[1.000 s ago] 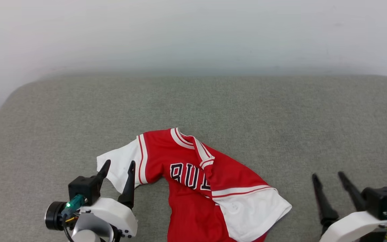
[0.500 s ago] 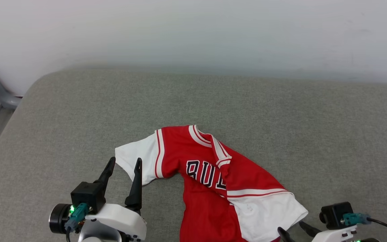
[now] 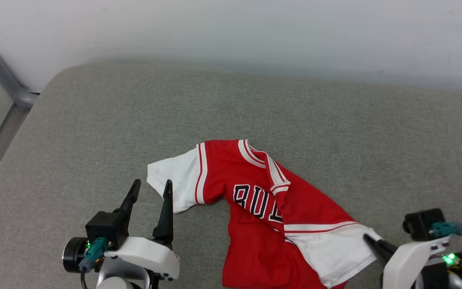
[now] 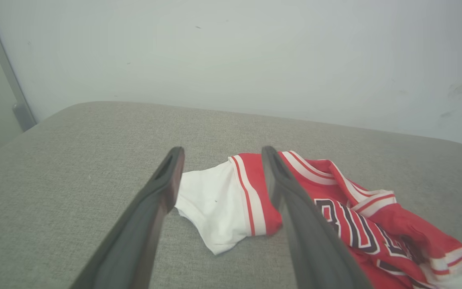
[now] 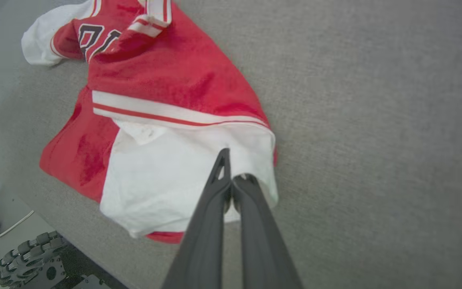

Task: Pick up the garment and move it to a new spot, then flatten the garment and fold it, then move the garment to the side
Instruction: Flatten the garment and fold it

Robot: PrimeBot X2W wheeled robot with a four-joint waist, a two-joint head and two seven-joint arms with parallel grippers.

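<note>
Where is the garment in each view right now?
Head view: garment lies at bottom centre.
Left wrist view: garment runs from centre to lower right.
Right wrist view: garment runs from upper left to centre.
Shared landmark: dark chest letters.

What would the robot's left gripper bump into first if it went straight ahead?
Hard to say: the white sleeve of the red shirt shows just ahead of the left gripper, but the gripper's height above it is unclear, so whether it would touch the sleeve or pass over it can't be told.

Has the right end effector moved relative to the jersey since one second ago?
Yes. The right end effector has moved leftward, from over the grey cushion beside the jersey to the edge of its white sleeve.
</note>
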